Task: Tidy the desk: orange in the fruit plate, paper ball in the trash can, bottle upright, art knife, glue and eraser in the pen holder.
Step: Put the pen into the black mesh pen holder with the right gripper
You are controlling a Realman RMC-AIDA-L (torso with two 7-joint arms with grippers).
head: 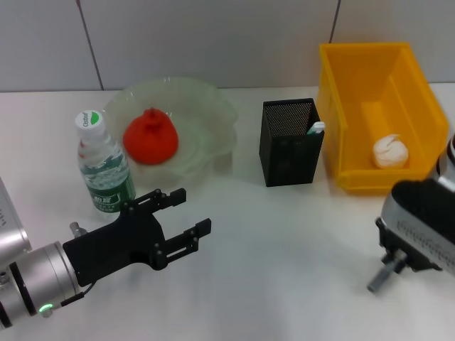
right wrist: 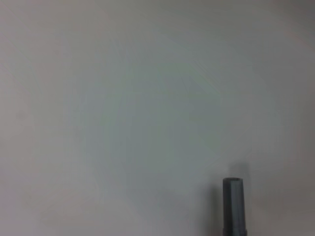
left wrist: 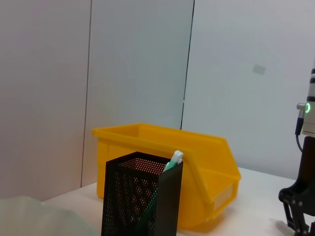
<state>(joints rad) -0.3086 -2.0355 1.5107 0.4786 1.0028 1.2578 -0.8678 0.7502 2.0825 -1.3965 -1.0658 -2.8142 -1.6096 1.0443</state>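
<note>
Table (head: pixel 284 256): white, backed by a pale panelled wall.

Fruit plate (head: pixel 206 106): pale-green, ruffled rim, at the far edge toward the left. Holds the orange, resting left of its centre.

Bottle (head: pixel 104 165): clear, green label, standing upright, just beside the fruit plate's left rim on its near side.

Pen holder (head: pixel 288 145): black mesh, upright, mid-table near the far edge, between the fruit plate and the trash can. A white-and-green item (head: pixel 316 127) pokes out at its right corner; what it is cannot be told.

Trash can (head: pixel 341 106): yellow, far right corner. Paper ball (head: pixel 392 150) lies inside on its floor.

Left gripper (head: pixel 183 213): black, above the near-left table, just in front of the bottle, touching nothing; fingers parted and empty.

Right gripper (head: pixel 387 273): near right edge, low over the table; fingers nearly closed, likely on a slim grey item.
</note>
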